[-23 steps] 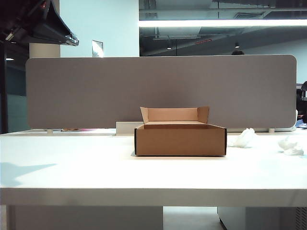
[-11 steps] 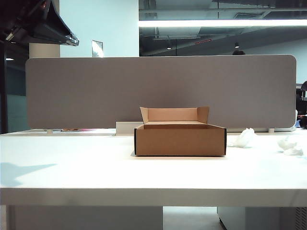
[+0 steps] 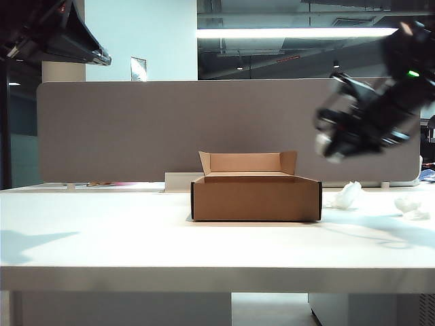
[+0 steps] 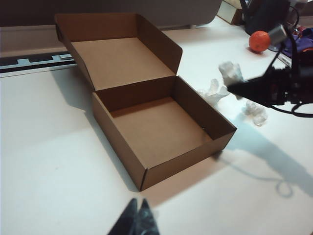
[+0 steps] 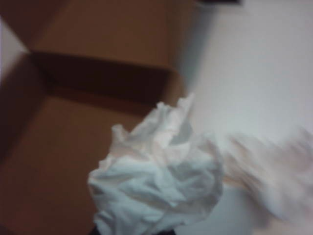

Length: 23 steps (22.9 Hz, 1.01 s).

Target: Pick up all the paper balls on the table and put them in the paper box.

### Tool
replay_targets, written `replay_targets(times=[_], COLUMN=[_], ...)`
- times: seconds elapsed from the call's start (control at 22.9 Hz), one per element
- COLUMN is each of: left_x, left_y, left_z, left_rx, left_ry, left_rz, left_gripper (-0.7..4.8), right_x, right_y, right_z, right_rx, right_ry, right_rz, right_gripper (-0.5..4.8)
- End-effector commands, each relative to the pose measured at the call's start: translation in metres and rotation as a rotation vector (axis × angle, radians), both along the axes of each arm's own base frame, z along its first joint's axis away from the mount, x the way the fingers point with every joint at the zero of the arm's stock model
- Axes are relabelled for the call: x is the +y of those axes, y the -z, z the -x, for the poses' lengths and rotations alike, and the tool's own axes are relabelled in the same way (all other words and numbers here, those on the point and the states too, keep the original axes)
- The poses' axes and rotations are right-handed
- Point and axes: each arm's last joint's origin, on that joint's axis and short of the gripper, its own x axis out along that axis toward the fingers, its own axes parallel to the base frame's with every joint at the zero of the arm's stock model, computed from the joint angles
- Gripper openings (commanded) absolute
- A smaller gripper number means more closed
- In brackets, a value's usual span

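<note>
Right gripper (image 3: 333,146): pinching a white crumpled paper ball (image 5: 156,171), beside the brown cardboard box (image 3: 255,197).
Left gripper (image 4: 138,220): pressed together.
Writing: none readable.

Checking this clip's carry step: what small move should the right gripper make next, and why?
Probably carry a little farther over the box, then release. The right gripper holds a paper ball just beside its rim; two more lie on the table.

Paper box (image 4: 146,132): matt brown cardboard. Paper balls (image 5: 156,186): crumpled white tissue. Bench (image 3: 102,238): smooth white. Divider panel (image 3: 122,129): grey fabric.
</note>
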Motion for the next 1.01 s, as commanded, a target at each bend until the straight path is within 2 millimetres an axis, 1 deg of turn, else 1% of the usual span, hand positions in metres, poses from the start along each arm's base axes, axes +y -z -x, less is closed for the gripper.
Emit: replay_targets(times=[0.04,0.17,0.26,0.31,0.44,0.52,0.57,0.74,0.79,0.92,0.96,1.01], left_x=[0.0,0.0,0.0,0.0,0.0,0.0,0.0,0.0,0.0,0.0,0.0,0.0], left_y=[-0.003,-0.003,-0.003,-0.003,-0.003,-0.003,-0.002,-0.002,-0.002,-0.002,-0.001,-0.001], left_z=[-0.001,-0.001,-0.001,-0.001,0.0,0.0,0.0,0.0,0.0,0.0,0.0,0.0], left_rx=[-0.019,-0.019,-0.019,-0.018,-0.017,-0.014,-0.011,-0.009,-0.009,-0.006,-0.002,0.001], left_ry=[0.0,0.0,0.001,0.0,0.001,0.001,0.001,0.0,0.0,0.0,0.0,0.0], left_rz=[0.001,0.001,0.001,0.001,0.001,0.0,-0.001,-0.001,-0.001,-0.002,-0.003,-0.004], left_gripper=[-0.06,-0.05,-0.05,-0.05,-0.05,-0.05,-0.05,-0.05,-0.05,-0.05,-0.05,-0.05], right_x=[0.025,0.046,0.058,0.062,0.072,0.076,0.076,0.075,0.075,0.07,0.062,0.058], right_y=[-0.019,-0.024,-0.022,-0.019,-0.012,-0.009,-0.008,-0.01,-0.012,-0.028,-0.036,-0.039], right_z=[-0.003,-0.006,-0.01,-0.012,-0.015,-0.015,-0.014,-0.012,-0.011,-0.005,-0.004,-0.003], right_rx=[-0.079,-0.109,-0.103,-0.095,-0.061,-0.036,-0.021,-0.007,-0.004,-0.032,-0.055,-0.062], right_ry=[-0.005,-0.043,-0.081,-0.09,-0.117,-0.126,-0.128,-0.127,-0.127,-0.108,-0.039,-0.002], right_rz=[0.017,0.014,0.007,0.008,0.01,0.015,0.019,0.019,0.021,0.041,0.087,0.114], right_gripper=[0.8,0.81,0.86,0.97,1.82,2.53,3.13,4.52,4.75,4.79,4.79,4.79])
